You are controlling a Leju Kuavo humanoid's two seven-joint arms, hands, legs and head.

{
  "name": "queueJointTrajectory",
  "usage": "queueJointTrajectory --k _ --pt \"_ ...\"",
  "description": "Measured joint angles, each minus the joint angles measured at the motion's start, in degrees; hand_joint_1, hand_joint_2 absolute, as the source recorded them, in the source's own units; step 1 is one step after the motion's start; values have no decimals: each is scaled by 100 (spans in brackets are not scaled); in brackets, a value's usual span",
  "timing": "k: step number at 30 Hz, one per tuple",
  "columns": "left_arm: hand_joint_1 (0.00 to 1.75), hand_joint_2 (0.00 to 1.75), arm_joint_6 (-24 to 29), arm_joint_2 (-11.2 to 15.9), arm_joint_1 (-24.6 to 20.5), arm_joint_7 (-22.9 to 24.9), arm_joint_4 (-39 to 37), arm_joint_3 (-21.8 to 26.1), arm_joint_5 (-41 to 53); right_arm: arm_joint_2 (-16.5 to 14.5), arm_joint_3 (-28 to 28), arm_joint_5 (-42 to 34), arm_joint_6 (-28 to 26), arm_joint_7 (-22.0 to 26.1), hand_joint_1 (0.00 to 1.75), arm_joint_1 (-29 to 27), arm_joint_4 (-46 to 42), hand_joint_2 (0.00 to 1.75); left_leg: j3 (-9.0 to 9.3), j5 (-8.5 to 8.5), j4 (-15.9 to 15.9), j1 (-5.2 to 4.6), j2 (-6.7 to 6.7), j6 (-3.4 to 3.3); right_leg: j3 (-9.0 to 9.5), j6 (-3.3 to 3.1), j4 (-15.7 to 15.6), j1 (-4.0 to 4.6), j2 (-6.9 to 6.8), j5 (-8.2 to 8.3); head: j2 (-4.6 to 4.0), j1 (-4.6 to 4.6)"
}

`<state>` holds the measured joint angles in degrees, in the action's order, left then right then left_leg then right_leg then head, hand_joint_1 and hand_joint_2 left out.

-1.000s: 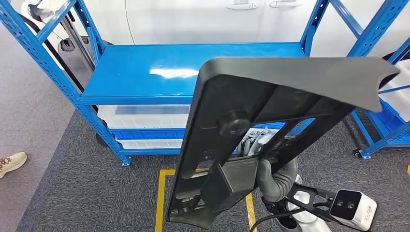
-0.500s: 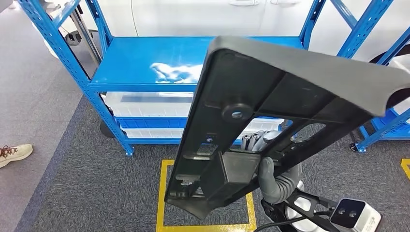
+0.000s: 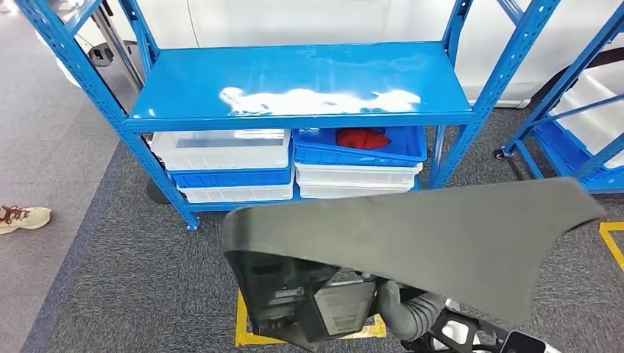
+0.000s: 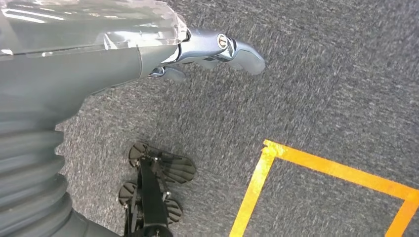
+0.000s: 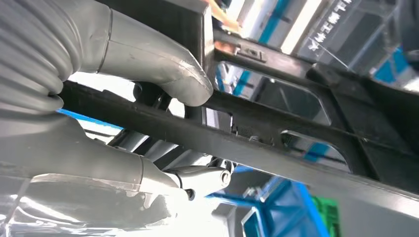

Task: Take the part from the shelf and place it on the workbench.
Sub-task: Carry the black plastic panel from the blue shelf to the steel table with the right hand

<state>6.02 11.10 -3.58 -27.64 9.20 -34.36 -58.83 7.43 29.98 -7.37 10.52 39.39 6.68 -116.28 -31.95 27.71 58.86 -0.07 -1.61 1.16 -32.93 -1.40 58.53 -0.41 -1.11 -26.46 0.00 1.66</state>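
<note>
The right robot hand [image 5: 123, 113] grips the part [image 3: 441, 243] by a rib, in front of the shelf [image 3: 294, 88]. The left robot hand [image 4: 197, 54] hangs over carpet, holding nothing, fingers apart.

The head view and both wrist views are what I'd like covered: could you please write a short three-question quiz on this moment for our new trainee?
1. True or false: the right robot hand grips a bar of the dark plastic part.
2. What lies in the blue bin under the top board of the blue shelf?
A. a red item
B. a yellow cup
C. a green bottle
3. Fill in: the left robot hand hangs over grey carpet marked with ______ tape lines.

Key: 1 true; 2 A; 3 yellow.
</note>
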Motion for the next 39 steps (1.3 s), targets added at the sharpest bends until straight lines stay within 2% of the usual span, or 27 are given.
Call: queueJointTrajectory --k 1,3,4,5,6,7,9,10,12,14,15,17,19,20,21,22,24,26,28,30,31,33,34,35,36,37,39 --pt "0 175 3 1 2 -2 0 1 -6 -57 -1 16 10 0 175 -29 -33 175 -88 147 208 12 27 31 -8 -35 -18 -13 26 23 0 0" --pt "0 175 4 1 10 -3 -1 2 -14 -146 -3 25 18 0 175 -83 -69 175 -394 539 931 39 83 84 -42 -68 -20 -17 88 53 0 0" --pt "0 175 4 -1 17 -2 -2 3 -14 -176 -2 28 21 0 175 -113 -76 175 -540 671 1276 52 92 104 -60 -70 -15 -15 128 64 0 0" --pt "0 175 5 -2 23 0 -2 3 -15 -199 -2 30 26 0 175 -140 -78 175 -614 705 1469 62 96 116 -76 -65 -8 -14 171 75 0 0" --pt "0 175 11 -3 28 4 -2 3 -23 -214 -2 35 51 0 175 -161 -80 175 -580 626 1434 72 100 120 -88 -57 1 -14 217 85 0 0" --pt "0 175 26 -4 29 15 -2 7 -46 -229 -5 50 105 -1 175 -176 -90 175 -426 449 1152 80 117 115 -94 -45 9 -15 263 94 0 0" --pt "0 175 80 -5 28 48 -4 26 -131 -263 -33 97 270 0 175 -180 -140 175 -9 113 338 91 258 74 -108 -8 27 -8 351 113 0 0" --pt "0 175 105 -10 28 62 -5 38 -172 -278 -54 118 333 0 175 -166 -178 175 129 31 47 91 331 50 -124 22 33 -4 392 129 0 0" --pt "0 175 128 -31 21 68 -8 50 -193 -253 -104 95 334 0 175 -107 -265 175 191 24 -131 74 390 -4 -166 101 32 -7 468 172 0 0" --pt "0 175 127 -71 7 58 -8 48 -163 -143 -188 0 311 0 175 -54 -373 175 182 -27 -161 84 316 -80 -201 180 40 -16 480 182 0 0" --pt "0 175 128 -96 2 48 -7 46 -149 -73 -254 -55 350 0 175 -37 -430 175 179 -59 -184 92 272 -123 -247 210 134 -14 423 106 0 0" --pt "0 175 140 -145 5 24 -7 40 -132 26 -385 -128 469 0 175 -19 -507 175 158 -102 -211 93 171 -190 -470 245 644 -21 263 -227 0 0" --pt "0 175 151 -190 15 17 -7 30 -109 72 -473 -148 507 0 175 -11 -534 175 127 -110 -203 73 72 -217 -763 269 1323 -31 192 -550 0 0" --pt "0 175 152 -210 14 21 -7 22 -90 91 -495 -121 455 0 175 -11 -538 175 115 -111 -195 66 21 -218 -822 276 1490 -35 176 -583 0 0" --pt "0 175 151 -227 7 26 -7 10 -63 113 -500 -66 353 0 175 -8 -543 175 107 -109 -185 63 -28 -216 -773 277 1441 -36 155 -510 0 0" --pt "0 175 142 -245 -2 29 -7 -6 -33 143 -481 6 207 -1 175 2 -546 175 105 -105 -175 62 -77 -210 -616 269 1181 -35 116 -355 0 0" --pt "0 175 108 -287 -28 31 -7 -64 43 211 -375 151 -127 -1 175 50 -554 175 105 -83 -143 40 -162 -178 -206 219 436 -4 -83 -71 0 0" --pt "0 175 81 -334 -61 37 -7 -151 141 257 -218 283 -441 -1 175 91 -575 175 101 -64 -119 8 -239 -128 -32 145 55 35 -206 8 0 0" --pt "0 175 85 -389 -114 79 -7 -241 229 280 -62 448 -690 -1 175 94 -604 175 101 -59 -123 -3 -321 -72 -52 76 17 43 -126 25 0 0" --pt "0 175 112 -460 -177 148 -7 -314 269 292 107 638 -856 -1 175 104 -622 175 58 55 -3 18 -239 -7 -57 11 -23 21 -39 66 0 0" --pt "0 175 130 -499 -201 176 -7 -340 264 295 206 710 -918 -1 175 121 -627 175 -26 203 209 33 -145 24 -58 -19 -44 4 4 86 0 0" --pt "0 175 158 -583 -204 197 -7 -370 206 300 426 765 -994 -1 175 170 -621 175 -327 584 924 61 36 71 -77 -50 -47 -7 107 104 0 0" --pt "0 175 166 -628 -189 200 -7 -375 171 303 529 765 -1007 -1 175 197 -607 175 -475 706 1260 70 68 87 -86 -55 -42 -8 172 109 0 0" --pt "0 175 169 -670 -166 199 -7 -375 145 306 622 760 -1010 -1 175 230 -584 175 -553 718 1433 78 83 96 -93 -56 -34 -8 243 112 0 0" --pt "0 175 170 -711 -142 197 -7 -375 131 310 700 752 -1009 -1 175 269 -555 175 -534 619 1388 84 93 99 -97 -53 -22 -10 316 114 0 0" --pt "0 175 171 -739 -124 195 -7 -376 124 313 764 744 -1007 -1 175 307 -525 175 -424 433 1139 92 110 95 -98 -45 -10 -11 386 113 0 0" --pt "0 175 177 -778 -108 195 -7 -377 124 316 853 733 -1009 -1 175 372 -473 175 -100 73 397 109 262 70 -110 -9 22 -5 503 109 0 0"
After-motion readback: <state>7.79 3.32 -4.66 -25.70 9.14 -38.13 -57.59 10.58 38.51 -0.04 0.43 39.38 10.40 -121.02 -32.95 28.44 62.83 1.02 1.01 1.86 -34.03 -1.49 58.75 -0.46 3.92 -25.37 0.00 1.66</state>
